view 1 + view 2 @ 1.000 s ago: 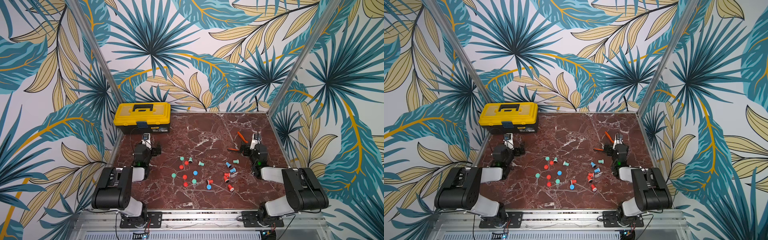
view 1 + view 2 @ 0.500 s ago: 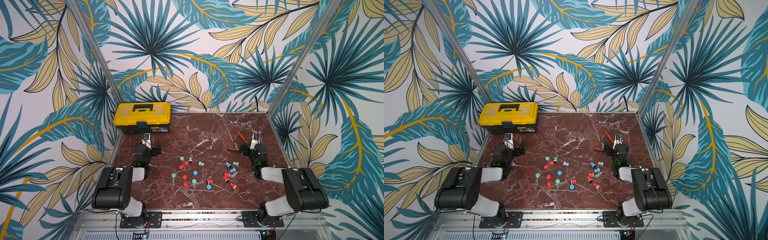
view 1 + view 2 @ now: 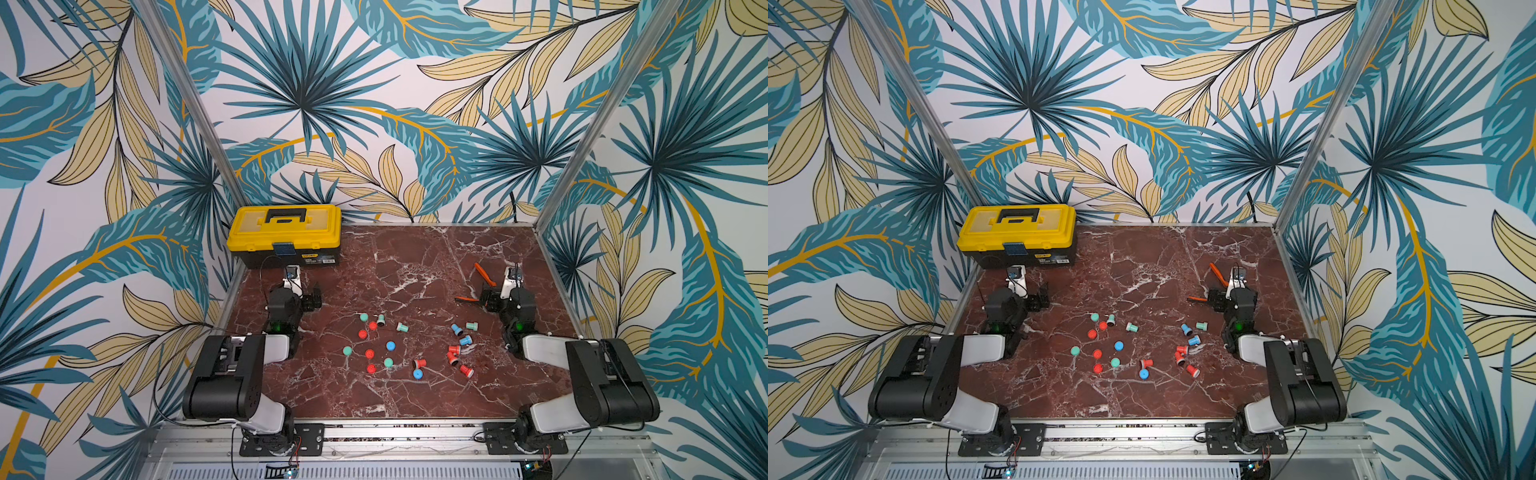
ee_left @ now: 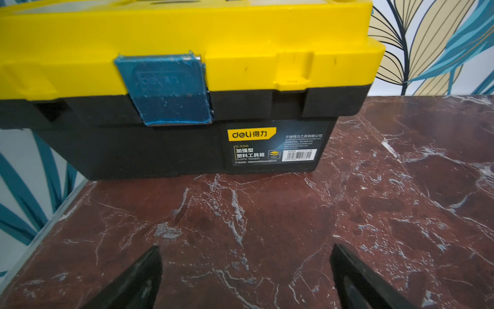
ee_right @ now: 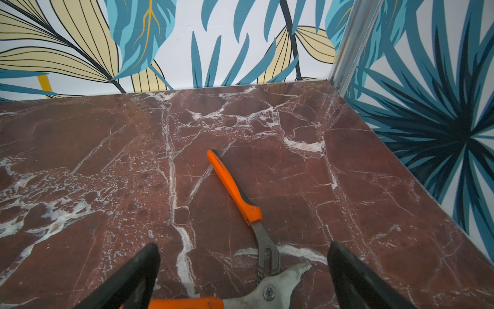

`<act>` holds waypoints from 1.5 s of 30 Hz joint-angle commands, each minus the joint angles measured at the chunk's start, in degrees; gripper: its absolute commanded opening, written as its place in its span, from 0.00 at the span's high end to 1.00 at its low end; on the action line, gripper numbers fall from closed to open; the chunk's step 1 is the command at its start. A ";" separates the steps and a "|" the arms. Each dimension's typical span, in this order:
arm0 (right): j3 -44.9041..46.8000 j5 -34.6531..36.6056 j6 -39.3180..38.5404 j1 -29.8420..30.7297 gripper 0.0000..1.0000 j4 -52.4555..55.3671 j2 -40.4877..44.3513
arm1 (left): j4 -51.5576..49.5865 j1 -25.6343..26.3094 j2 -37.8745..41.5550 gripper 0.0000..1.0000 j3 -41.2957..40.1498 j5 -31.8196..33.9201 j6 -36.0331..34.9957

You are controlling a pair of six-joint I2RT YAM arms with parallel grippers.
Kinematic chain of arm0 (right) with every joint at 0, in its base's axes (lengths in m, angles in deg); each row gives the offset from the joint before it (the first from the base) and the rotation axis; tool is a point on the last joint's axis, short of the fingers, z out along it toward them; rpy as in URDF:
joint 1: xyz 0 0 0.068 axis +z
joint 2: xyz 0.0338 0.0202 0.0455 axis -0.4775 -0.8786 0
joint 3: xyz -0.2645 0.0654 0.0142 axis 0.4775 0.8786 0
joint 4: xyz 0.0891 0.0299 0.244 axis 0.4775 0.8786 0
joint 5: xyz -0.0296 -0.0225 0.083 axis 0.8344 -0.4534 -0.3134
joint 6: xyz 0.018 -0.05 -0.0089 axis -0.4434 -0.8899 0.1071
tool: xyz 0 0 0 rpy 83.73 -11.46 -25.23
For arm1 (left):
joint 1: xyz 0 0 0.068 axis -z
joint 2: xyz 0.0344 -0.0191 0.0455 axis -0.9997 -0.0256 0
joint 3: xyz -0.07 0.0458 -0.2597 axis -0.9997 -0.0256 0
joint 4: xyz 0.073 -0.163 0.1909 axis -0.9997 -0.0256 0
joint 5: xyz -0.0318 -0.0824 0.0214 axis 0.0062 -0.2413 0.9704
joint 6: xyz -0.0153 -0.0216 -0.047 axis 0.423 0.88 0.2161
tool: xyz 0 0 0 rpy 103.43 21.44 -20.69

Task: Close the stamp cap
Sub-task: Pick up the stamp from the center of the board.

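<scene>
**Item: stamp pieces** (image 3: pixel 390 345). Small plastic parts in red, blue and green, more than a dozen in all.
- Location: loose on the middle of the table (image 3: pixel 415 257), between the two arms and touched by neither.
- Arrangement: two loose clusters. The one nearer the left arm shows mostly round tops, seen from above. The one nearer the right arm is mostly flared pieces lying on their sides.
- Condition: too small in both top views to tell caps from stamp bodies, or whether any cap is seated.

**Left gripper** (image 4: pixel 246 256). Fingers spread wide with nothing between them. It sits low over bare marble, facing the front of the toolbox, near it but apart.

**Right gripper** (image 5: pixel 243 250). Fingers spread wide, gripping nothing. The metal head of the pliers lies on the table between them; contact cannot be told.

**Pliers** (image 5: pixel 235 187). Orange handles splayed apart, grey toothed head. They lie toward the table's right side, behind the right cluster.

**Toolbox** (image 3: pixel 284 224). Yellow lid, black base, black handle folded flat. A blue latch (image 4: pixel 165 91) is down over the front and a "deli" label sits beside it. It stands in the back left corner.

**Table.** Red-brown marble pattern with white veins.

**Walls** (image 3: pixel 374 104). Leaf-print paper on three sides.
</scene>
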 commanded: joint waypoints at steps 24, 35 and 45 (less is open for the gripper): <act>-27.27 -13.42 13.36 18.94 0.26 70.47 10.46 | -82.34 1.43 9.89 0.01 45.85 -6.80 13.11; -26.84 -23.20 -8.31 27.42 0.29 70.66 9.34 | -82.70 -3.23 15.39 0.01 39.85 -7.59 10.67; -29.07 -29.20 -42.12 34.77 0.37 78.89 5.48 | -82.65 -3.24 16.63 0.00 38.20 -7.08 11.28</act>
